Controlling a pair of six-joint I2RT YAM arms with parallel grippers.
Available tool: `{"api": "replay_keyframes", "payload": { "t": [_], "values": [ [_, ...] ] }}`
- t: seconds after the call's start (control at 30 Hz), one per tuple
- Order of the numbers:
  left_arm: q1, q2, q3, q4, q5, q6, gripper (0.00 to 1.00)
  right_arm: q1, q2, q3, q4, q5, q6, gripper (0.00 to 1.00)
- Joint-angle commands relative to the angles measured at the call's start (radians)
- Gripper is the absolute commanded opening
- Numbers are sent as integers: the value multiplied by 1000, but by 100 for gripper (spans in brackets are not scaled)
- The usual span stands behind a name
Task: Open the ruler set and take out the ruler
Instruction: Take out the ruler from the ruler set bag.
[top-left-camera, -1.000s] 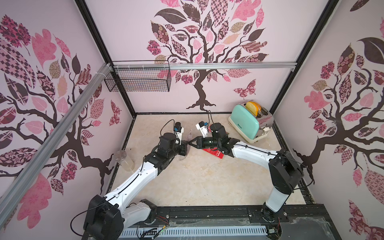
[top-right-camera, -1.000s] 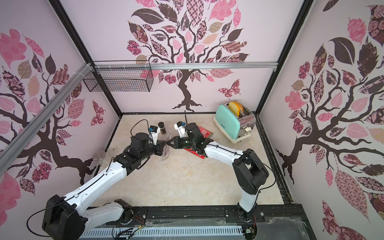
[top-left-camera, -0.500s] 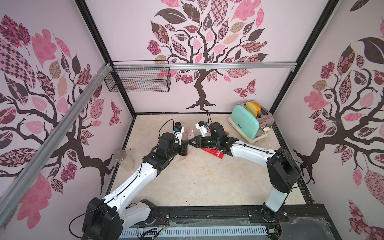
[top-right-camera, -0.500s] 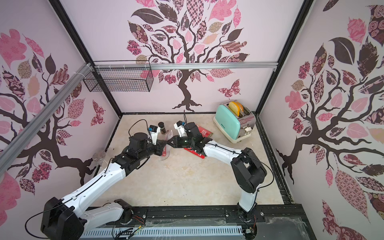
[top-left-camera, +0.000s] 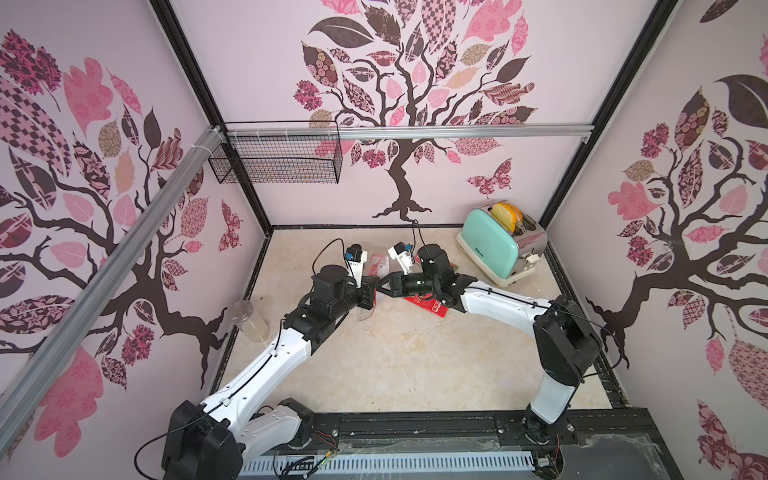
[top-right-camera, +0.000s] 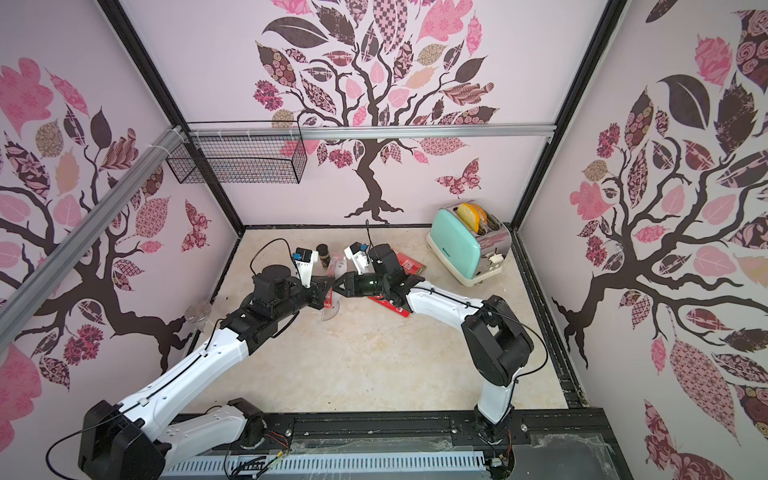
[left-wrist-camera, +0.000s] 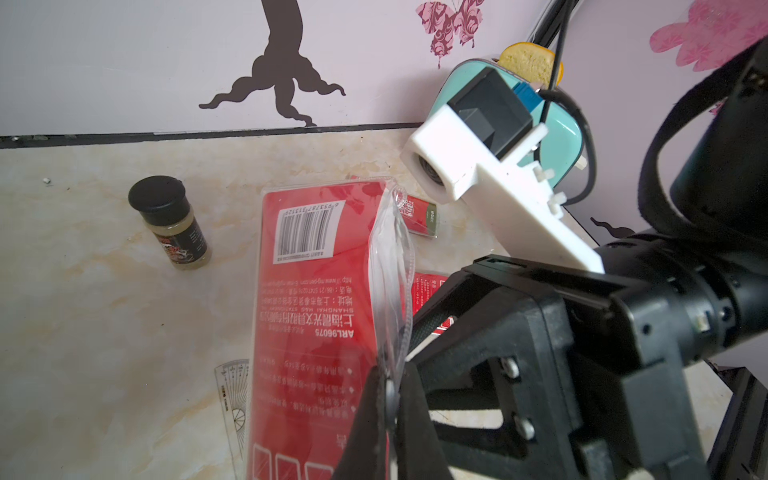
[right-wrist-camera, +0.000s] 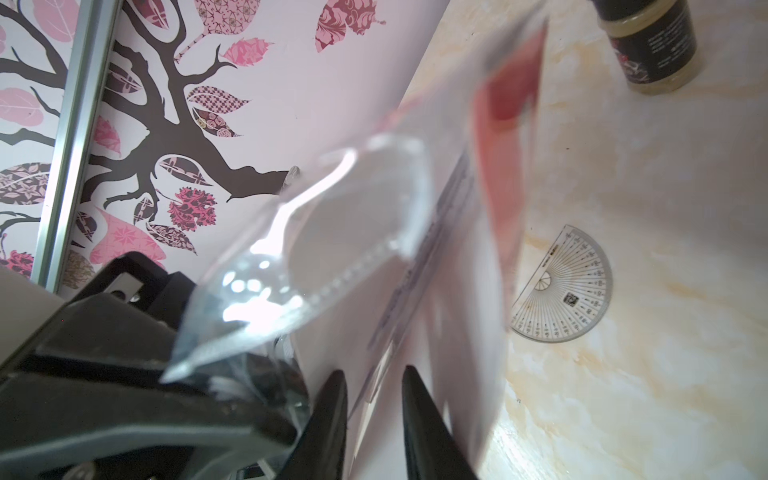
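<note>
At left gripper (left-wrist-camera: 390, 376): ruler set (left-wrist-camera: 307, 299), red, clear-sleeved.

In the right wrist view the ruler set (right-wrist-camera: 457, 232) is a close blur, and whether the right gripper (right-wrist-camera: 372, 378) touches it is unclear. The picture's edge cuts off the spice jar (right-wrist-camera: 652, 45) there. In the left wrist view the set hides part of the protractor (left-wrist-camera: 230, 399). In both top views the right arm (top-left-camera: 498, 301) covers part of a red card (top-left-camera: 432, 306).

Booth papered in pink trees
Pale pink walls (top-left-camera: 440, 187) with tree decals, beige marbled desk (top-left-camera: 395, 353), wire basket (top-left-camera: 276, 164) hanging from an aluminium rail (top-left-camera: 457, 132).
</note>
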Motion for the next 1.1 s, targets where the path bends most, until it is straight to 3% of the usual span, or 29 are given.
{"api": "replay_keyframes", "payload": {
  "t": [0.0, 0.33, 0.5, 0.67, 1.07],
  "values": [
    [1, 8, -8, 80, 54, -18, 0, 6, 10, 8, 37, -53, 10, 29],
    [0, -31, -34, 127, 99, -57, 0, 7, 37, -32, 277, -162, 108, 32],
    [0, -41, -37, 140, 121, -68, 0, 8, 40, -31, 297, -162, 118, 26],
    [0, -44, -40, 127, 89, -56, 0, 8, 18, -28, 213, -125, 75, 14],
    [1, -24, -41, 111, 5, -15, 0, 3, -73, -9, -49, 62, -27, 2]
  ]
}}
